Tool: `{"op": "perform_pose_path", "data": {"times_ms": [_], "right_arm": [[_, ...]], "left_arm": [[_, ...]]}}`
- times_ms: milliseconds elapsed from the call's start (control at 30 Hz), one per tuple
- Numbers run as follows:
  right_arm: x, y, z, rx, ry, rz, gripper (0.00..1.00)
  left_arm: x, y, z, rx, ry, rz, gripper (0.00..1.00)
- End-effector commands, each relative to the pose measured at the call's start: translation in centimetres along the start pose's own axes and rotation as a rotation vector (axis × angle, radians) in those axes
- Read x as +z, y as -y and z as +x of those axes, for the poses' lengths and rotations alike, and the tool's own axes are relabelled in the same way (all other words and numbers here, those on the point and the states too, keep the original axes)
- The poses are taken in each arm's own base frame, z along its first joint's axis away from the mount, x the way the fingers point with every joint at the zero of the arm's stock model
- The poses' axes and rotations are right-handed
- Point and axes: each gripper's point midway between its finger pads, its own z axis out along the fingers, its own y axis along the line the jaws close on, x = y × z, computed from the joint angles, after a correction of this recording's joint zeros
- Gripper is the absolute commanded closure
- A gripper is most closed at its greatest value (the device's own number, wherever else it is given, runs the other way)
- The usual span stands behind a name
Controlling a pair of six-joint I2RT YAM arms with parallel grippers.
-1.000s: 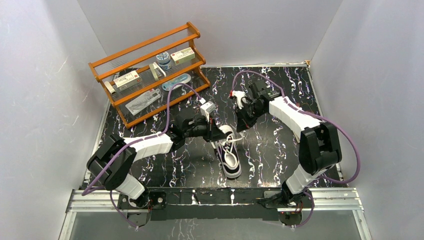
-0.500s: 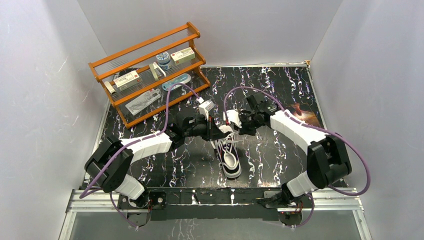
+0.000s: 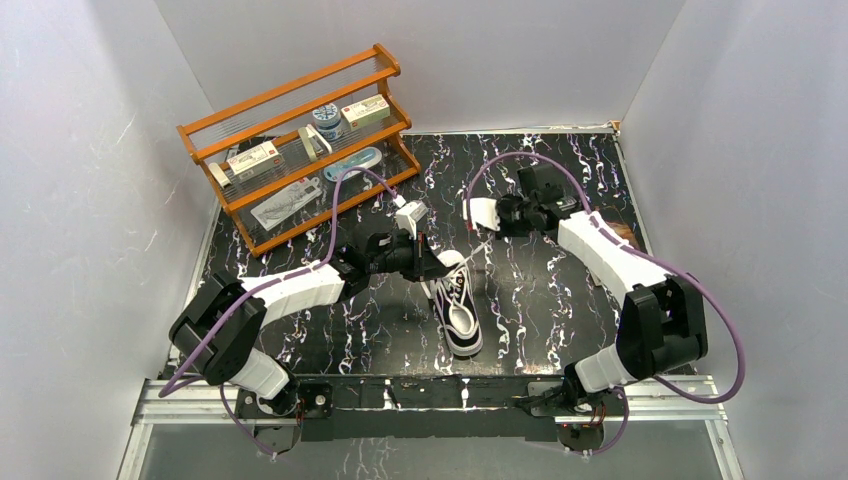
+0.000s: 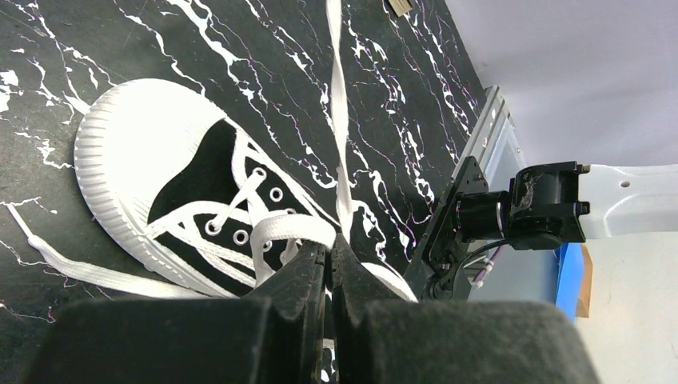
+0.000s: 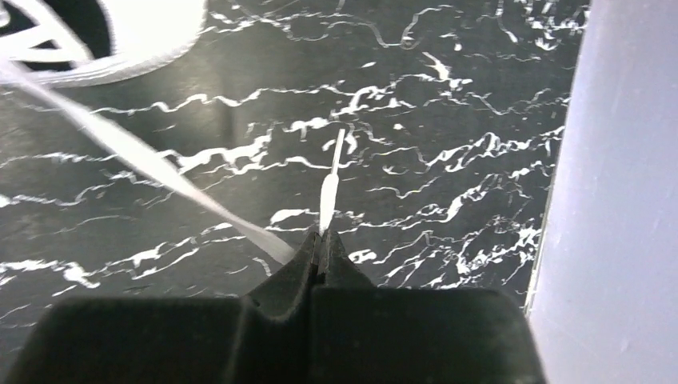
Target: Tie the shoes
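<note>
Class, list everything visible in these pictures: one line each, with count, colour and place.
sneaker: one, black with white toe cap and sole, middle of table
laces: white, one taut from the sneaker, one loose on table
rack: one, orange wood, far left
small boxes and tin: several, mostly white, on rack shelves
table: one, black with white veins
left gripper: black, shut on laces at the sneaker
right gripper: black, shut on a lace tip

Your left black two-finger gripper [image 4: 326, 250]: mid-frame, pinched tight on white lace [image 4: 337, 120] | your right black two-finger gripper [image 5: 321, 238]: upper-centre, pinching that lace's tip.
</note>
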Motion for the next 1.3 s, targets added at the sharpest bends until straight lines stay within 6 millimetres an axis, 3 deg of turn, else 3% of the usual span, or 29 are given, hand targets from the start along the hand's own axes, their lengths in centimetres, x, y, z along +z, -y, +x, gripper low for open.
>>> {"op": "perform_pose_path", "data": {"times_ms": [0,167,233,267,367,433,467,500,533,600,733,867,933,1100,1167,1267], "right_arm": [[-0.3,5.1,-1.8,-0.010,0.069,0.121,1.00],[-1.7,8.8,-1.8,0.332,0.176,0.246,1.00],[-1.0,9.0,-2.0,0.548,0.188,0.210,1.00],[-0.6,8.2,-2.2,0.720,0.203,0.184,1.00],[0.3,5.6,-2.4,0.993,0.183,0.099,1.00],[1.2,2.7,-1.7,1.138,0.120,0.025,1.00],[1.9,0.4,-1.7,1.228,0.091,-0.054,1.00],[3.0,-2.6,-0.1,1.324,-0.013,-0.118,0.96],[3.6,-4.4,0.5,1.361,-0.069,-0.180,0.91],[4.0,-5.4,1.0,1.385,-0.113,-0.222,0.75],[3.0,-3.6,1.0,1.357,-0.068,-0.155,0.48],[0.5,-2.5,-0.4,1.123,0.056,-0.141,0.40],[-0.4,-2.7,-0.9,0.933,0.122,-0.117,0.43],[-1.5,-7.6,-5.1,0.193,0.319,-0.113,0.37],[-1.8,-7.7,-6.3,0.141,0.385,-0.102,0.34],[-1.3,-9.5,-7.6,0.162,0.447,-0.231,0.41]], "left_arm": [[-0.4,1.8,-2.6,0.021,0.059,0.038,1.00],[-0.6,1.8,-2.4,0.023,0.053,0.034,1.00],[-0.7,1.8,-2.3,0.025,0.049,0.031,1.00],[-0.6,1.8,-2.3,0.025,0.050,0.033,1.00],[-0.4,1.9,-2.8,0.020,0.059,0.036,1.00],[-0.3,1.9,-2.9,0.018,0.062,0.032,1.00],[-0.2,1.7,-2.9,0.016,0.060,0.030,1.00],[0.0,1.7,-2.8,0.014,0.054,0.029,1.00],[0.0,1.7,-2.9,0.016,0.057,0.029,1.00],[0.1,1.5,-2.7,0.016,0.050,0.025,1.00],[0.1,1.3,-2.5,0.022,0.048,0.021,1.00],[0.1,1.2,-2.2,0.035,0.037,0.024,1.00],[0.1,1.3,-2.2,0.044,0.033,0.030,1.00],[0.1,1.5,-2.3,0.069,0.023,0.041,1.00],[0.0,1.7,-2.4,0.073,0.025,0.047,1.00],[-0.1,1.9,-2.3,0.075,0.023,0.057,1.00]]}}
